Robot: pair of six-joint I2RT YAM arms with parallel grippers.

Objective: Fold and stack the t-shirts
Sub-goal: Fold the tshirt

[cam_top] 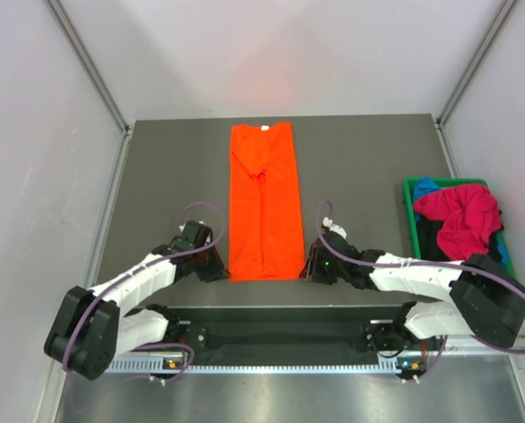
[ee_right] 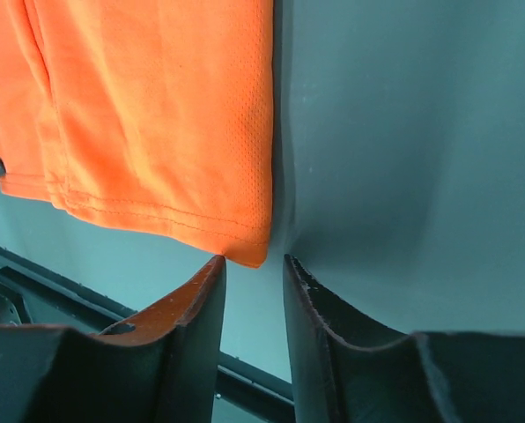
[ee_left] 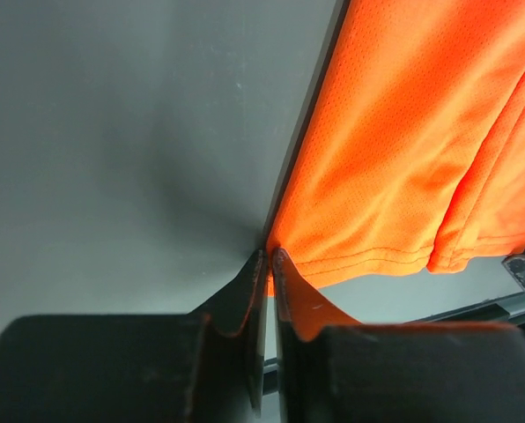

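Orange t-shirt (cam_top: 262,203) at table (cam_top: 359,159) centre, folded to a long strip. Left gripper (ee_left: 269,256) pinches its near hem corner; right gripper (ee_right: 254,264) spread at the other. Cross-fold looks pending; magenta t-shirt (cam_top: 461,216), blue t-shirt (cam_top: 425,185) unfolded in green bin (cam_top: 410,189).

Left of the orange t-shirt (cam_top: 263,203) the table (cam_top: 170,176) lies bare out to the side wall (cam_top: 33,176), and beyond its collar a narrow strip is open. Right of it the surface is free as far as the green bin (cam_top: 456,181), heaped with the magenta-red t-shirt (cam_top: 461,216) and blue t-shirt (cam_top: 426,186). The left gripper (cam_top: 222,273) and right gripper (cam_top: 307,273) crowd its two near corners, arms stretched low behind them.
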